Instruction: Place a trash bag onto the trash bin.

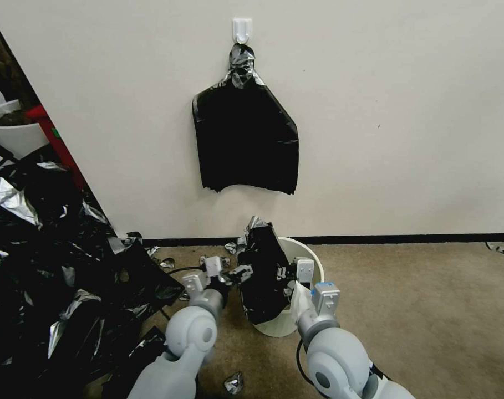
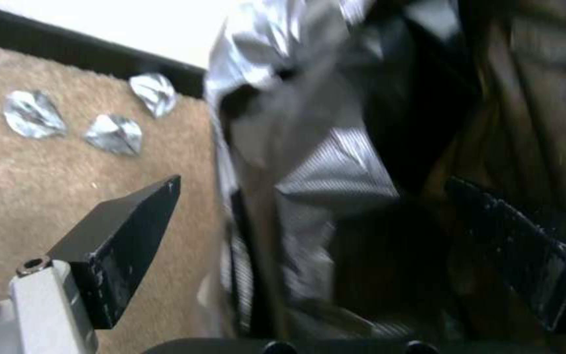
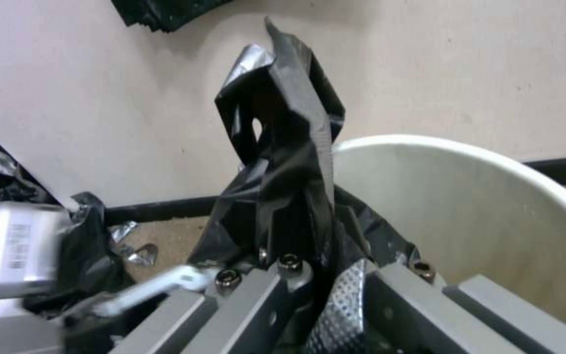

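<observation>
The cream-white trash bin (image 1: 278,327) stands on the carpet by the wall. The black trash bag (image 1: 263,266) is crumpled upright over the bin's left rim, held up in the air by my right gripper. My left gripper (image 1: 242,272) is at the bag's left edge. In the left wrist view it (image 2: 316,184) is open, its black fingers (image 2: 132,236) spread wide with the bag (image 2: 335,147) between them. My right gripper (image 1: 285,272) is over the bin (image 3: 493,216). In the right wrist view it (image 3: 325,282) is shut on a fold of the bag (image 3: 290,147).
A thick stack of black bags (image 1: 245,138) hangs from a white wall hook (image 1: 242,29) above the bin. A large heap of black and silver plastic scraps (image 1: 46,266) covers the floor on the left. Small silver scraps (image 2: 109,132) lie by the baseboard. Bare carpet lies to the right.
</observation>
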